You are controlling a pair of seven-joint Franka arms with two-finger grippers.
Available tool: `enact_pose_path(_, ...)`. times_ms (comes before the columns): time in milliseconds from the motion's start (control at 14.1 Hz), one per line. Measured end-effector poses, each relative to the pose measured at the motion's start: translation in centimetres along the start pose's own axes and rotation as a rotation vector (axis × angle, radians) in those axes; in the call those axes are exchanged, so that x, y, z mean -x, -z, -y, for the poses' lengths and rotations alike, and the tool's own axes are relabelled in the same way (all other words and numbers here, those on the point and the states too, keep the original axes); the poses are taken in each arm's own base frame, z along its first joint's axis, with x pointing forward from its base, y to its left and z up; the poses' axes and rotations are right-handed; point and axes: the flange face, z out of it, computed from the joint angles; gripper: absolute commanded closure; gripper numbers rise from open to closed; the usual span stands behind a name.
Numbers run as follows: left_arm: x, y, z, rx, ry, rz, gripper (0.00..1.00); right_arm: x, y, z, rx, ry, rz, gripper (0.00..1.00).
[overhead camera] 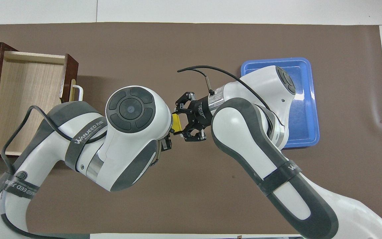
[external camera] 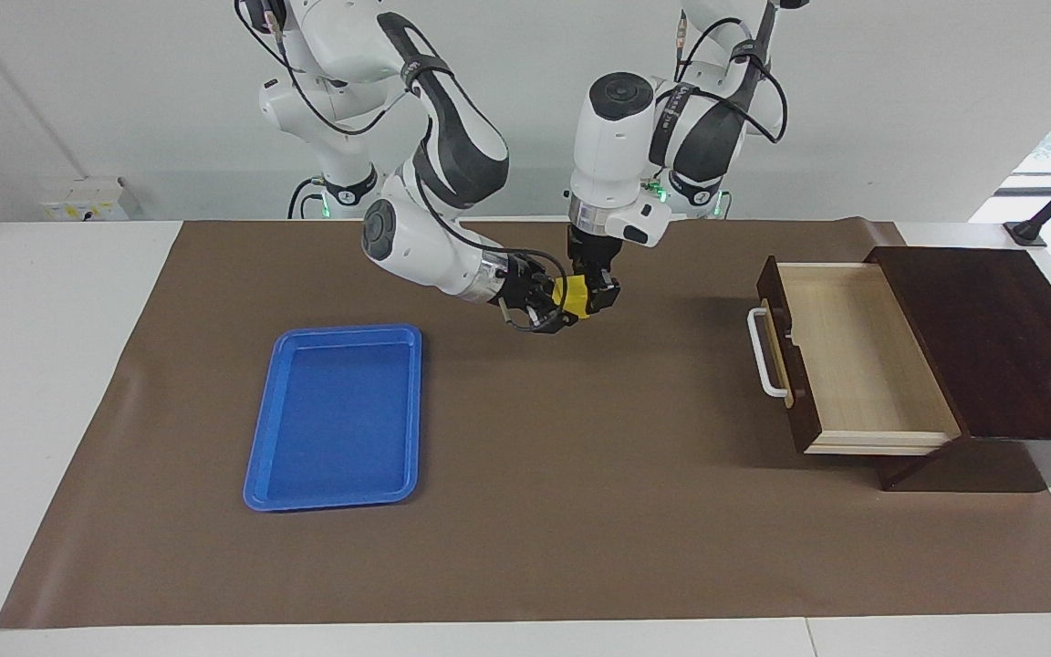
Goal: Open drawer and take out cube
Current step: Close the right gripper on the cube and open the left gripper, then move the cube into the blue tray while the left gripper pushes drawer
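Mid-air handover btwn arms: cube pinched in left gripper fingers, right gripper fingers clamped on it too — release by both = drop to counter, well clear of open drawer.

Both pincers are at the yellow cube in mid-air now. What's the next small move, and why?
Probably open the left pincer, as the right pincer already grips the cube. The cube hangs between both over the brown mat, the drawer is already open and shows nothing inside, and the blue tray waits at the right arm's end.
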Motion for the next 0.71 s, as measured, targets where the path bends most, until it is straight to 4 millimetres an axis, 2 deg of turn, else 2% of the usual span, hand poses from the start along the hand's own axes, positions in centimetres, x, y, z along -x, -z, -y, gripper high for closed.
enact_pose_path(142,0.00,0.00,0.00,0.000,0.000,0.000,1.00,0.00,0.00,0.00,0.000,0.000,0.000,1.00)
enact_pose_path(213,0.00,0.00,0.00,0.000,0.000,0.000,0.78,0.00,0.00,0.00,0.000,0.000,0.000,1.00)
enact_pose_path(285,0.00,0.00,0.00,0.000,0.000,0.000,0.48,0.00,0.00,0.00,0.000,0.000,0.000,1.00)
enact_pose_path(356,0.00,0.00,0.00,0.000,0.000,0.000,0.00,0.00,0.00,0.00,0.000,0.000,0.000,1.00)
enact_pose_path(711,-0.39,0.11,-0.35,0.005,0.000,-0.006,0.00,-0.16,0.42,0.28,-0.016,-0.002,-0.002,1.00)
